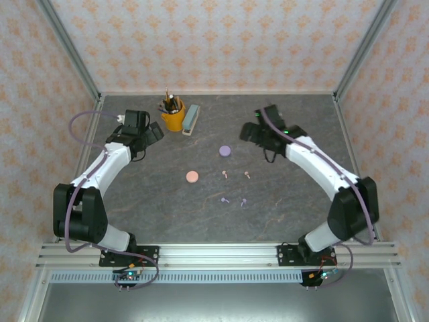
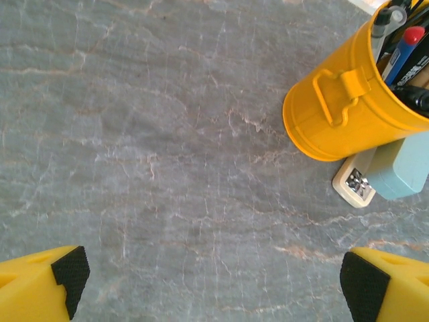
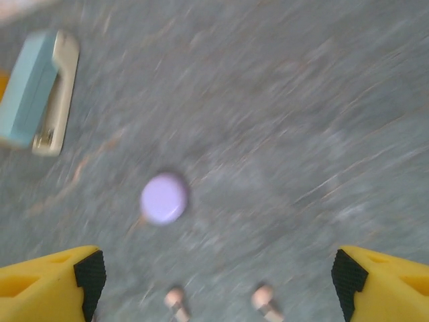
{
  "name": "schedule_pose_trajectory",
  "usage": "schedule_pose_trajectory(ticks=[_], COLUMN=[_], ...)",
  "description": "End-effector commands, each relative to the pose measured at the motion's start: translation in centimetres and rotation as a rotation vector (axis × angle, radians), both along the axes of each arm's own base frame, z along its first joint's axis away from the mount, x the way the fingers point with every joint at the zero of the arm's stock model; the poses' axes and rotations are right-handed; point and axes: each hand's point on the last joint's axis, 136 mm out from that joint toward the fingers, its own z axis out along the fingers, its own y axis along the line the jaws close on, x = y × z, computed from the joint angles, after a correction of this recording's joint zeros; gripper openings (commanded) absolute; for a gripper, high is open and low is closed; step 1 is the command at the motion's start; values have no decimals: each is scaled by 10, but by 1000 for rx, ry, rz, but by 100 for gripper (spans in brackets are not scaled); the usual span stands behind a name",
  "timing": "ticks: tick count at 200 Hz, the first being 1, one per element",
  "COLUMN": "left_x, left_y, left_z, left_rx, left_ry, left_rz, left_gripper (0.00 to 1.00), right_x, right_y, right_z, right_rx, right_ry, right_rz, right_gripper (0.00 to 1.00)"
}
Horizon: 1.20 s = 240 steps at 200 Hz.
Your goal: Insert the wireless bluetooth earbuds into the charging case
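**Both grippers wide, earbuds loose on the table**

My left gripper (image 2: pixel 214 278) hangs wide open and empty over the table, near the yellow pen cup (image 2: pixel 338 100). Mid-table lie a pink disc (image 1: pixel 192 177), two pink earbuds (image 1: pixel 226 175), two lilac earbuds (image 1: pixel 225 199) nearer my bases, and a lilac disc (image 3: pixel 163 198). My right gripper (image 3: pixel 214 278) spreads wide above that disc, holding nothing.

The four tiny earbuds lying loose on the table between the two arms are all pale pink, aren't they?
Not all of them. Only the two farther ones are pale pink earbuds; the two nearer ones are lilac earbuds. The top external view shows all four lying loose on the table.
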Motion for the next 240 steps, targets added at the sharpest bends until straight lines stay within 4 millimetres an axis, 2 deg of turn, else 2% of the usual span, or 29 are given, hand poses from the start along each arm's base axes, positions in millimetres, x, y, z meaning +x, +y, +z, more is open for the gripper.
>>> schedule_pose_trajectory(ticks=[1, 32, 50, 81, 110, 151, 240], left_x=[-7, -4, 0, 8, 11, 10, 10], left_y=[-3, 6, 19, 36, 47, 53, 55], left_z=[21, 26, 27, 22, 17, 10, 2], left_rx=[-49, -18, -13, -45, -80, -93, -119], left_ry=[0, 16, 26, 50, 55, 64, 83], left_rz=[34, 48, 74, 113, 156, 187, 202], left_gripper=[99, 100, 100, 100, 100, 100, 100], right_x=[-23, -30, -34, -41, -42, -50, -63], right_y=[34, 96, 127, 160, 174, 191, 225], right_z=[-12, -34, -48, -69, -82, -96, -129], right_rx=[-69, -167, -243, -359, -404, -372, -320], right_ry=[127, 208, 250, 301, 332, 368, 426], right_rz=[31, 143, 210, 270, 266, 271, 344], right_gripper=[88, 87, 87, 86, 86, 85, 83])
